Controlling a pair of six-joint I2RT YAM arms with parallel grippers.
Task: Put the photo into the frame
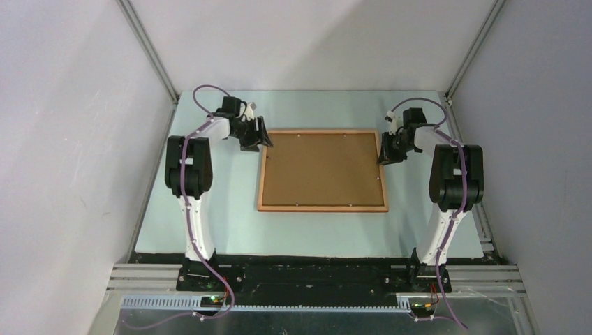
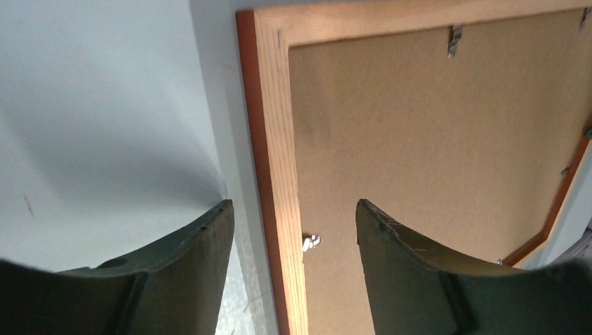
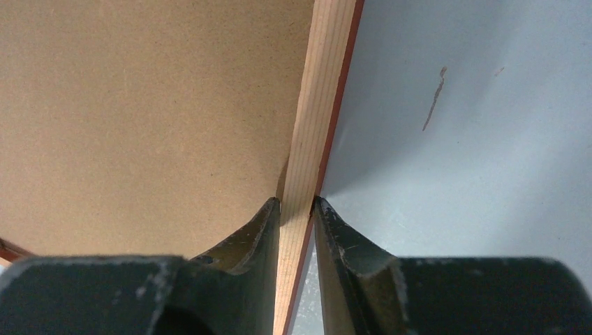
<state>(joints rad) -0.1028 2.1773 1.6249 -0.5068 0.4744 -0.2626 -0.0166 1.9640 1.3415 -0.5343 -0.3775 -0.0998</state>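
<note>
The frame [image 1: 322, 208], a thin orange-brown wooden rectangle, lies back side up in the middle of the table with a plain brown backing board [image 1: 322, 167] set in it. The photo is hidden. My left gripper [image 1: 262, 139] is at the frame's far left corner. In the left wrist view it [image 2: 294, 204] stands open, its fingers either side of the left rail [image 2: 276, 125] and touching nothing. My right gripper [image 1: 386, 150] is at the far right rail. In the right wrist view it [image 3: 297, 200] is shut on that rail [image 3: 324, 84], one finger over the board [image 3: 139, 118].
Small metal clips [image 2: 311, 241] [image 2: 455, 38] stick out from the frame's inner edge over the board. The pale table [image 1: 209, 209] is boxed in by grey walls with aluminium posts [image 1: 150, 49] at the back corners.
</note>
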